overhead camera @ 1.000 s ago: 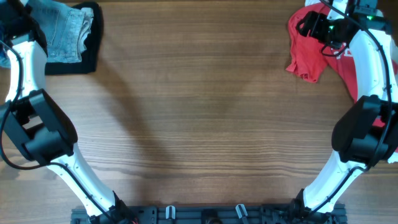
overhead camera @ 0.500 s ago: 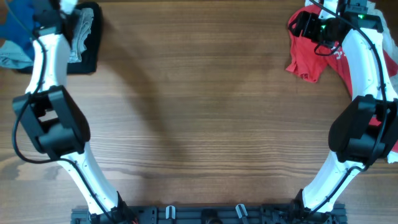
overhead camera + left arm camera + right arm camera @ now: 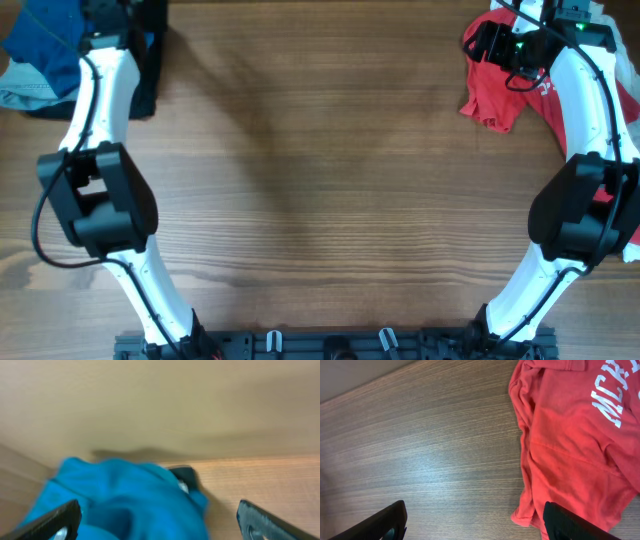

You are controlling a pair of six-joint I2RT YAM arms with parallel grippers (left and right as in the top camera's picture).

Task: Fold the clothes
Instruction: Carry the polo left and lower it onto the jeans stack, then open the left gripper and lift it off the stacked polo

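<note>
A dark blue shirt lies bunched at the table's far left corner. In the blurred left wrist view it fills the space under my left gripper, whose jaws stand wide open on either side of the fabric without pinching it. A red T-shirt with white lettering lies crumpled at the far right. My right gripper hangs open over bare wood, and the red T-shirt has its hem just inside the right finger.
A black bin sits under the blue shirt, partly under the left arm. A strip of pale denim peeks out below the blue fabric. The wooden table stretches between the two arms.
The left arm swung to the right along the far edge and its jaws opened, letting go of the blue shirt, which now covers the jeans. The right arm barely moved.
</note>
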